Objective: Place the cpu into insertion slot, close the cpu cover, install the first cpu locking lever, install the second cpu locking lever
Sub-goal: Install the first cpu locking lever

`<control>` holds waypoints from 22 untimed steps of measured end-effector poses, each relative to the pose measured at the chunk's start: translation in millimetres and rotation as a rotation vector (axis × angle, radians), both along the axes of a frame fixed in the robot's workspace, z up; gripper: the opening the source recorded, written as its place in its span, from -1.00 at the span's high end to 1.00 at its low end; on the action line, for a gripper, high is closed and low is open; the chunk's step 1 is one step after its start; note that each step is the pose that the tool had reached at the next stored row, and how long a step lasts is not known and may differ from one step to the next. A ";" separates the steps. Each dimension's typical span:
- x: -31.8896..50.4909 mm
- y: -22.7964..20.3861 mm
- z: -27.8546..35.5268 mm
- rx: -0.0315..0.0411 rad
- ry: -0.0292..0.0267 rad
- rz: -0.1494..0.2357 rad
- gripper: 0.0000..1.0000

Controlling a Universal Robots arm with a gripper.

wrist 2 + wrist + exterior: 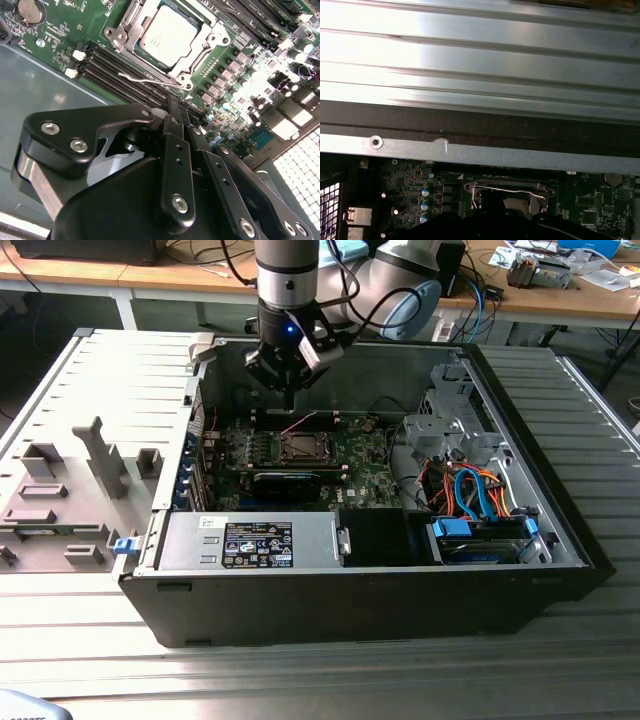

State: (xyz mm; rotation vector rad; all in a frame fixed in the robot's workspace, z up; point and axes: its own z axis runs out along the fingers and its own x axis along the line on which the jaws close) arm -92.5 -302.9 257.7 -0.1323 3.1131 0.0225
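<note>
We've got the gripper (288, 398) hanging inside the open computer case (560, 540), its fingers (176, 150) drawn narrow together with nothing between them, poised just above the green motherboard (365, 475) and a little back from the socket. Right below, in the second wrist view, we see the cpu (167, 34) lying flat in the insertion slot (131, 31) with the cpu cover (210, 46) folded down around it, silver top showing through the window, and a thin wire locking lever (145, 77) sticking up from one corner. Further out, the case also holds a silver power supply box (250, 540) along its near wall and a drive cage with orange and blue cables (470, 490) at the exterior view's right.
</note>
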 end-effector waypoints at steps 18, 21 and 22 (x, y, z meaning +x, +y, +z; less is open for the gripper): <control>3.4 0.0 -2.0 0.0001 -0.0001 0.000 0.79; 3.9 0.0 -2.3 0.0001 0.0000 0.000 0.79; 4.0 0.0 -2.4 0.0001 0.0000 0.000 0.79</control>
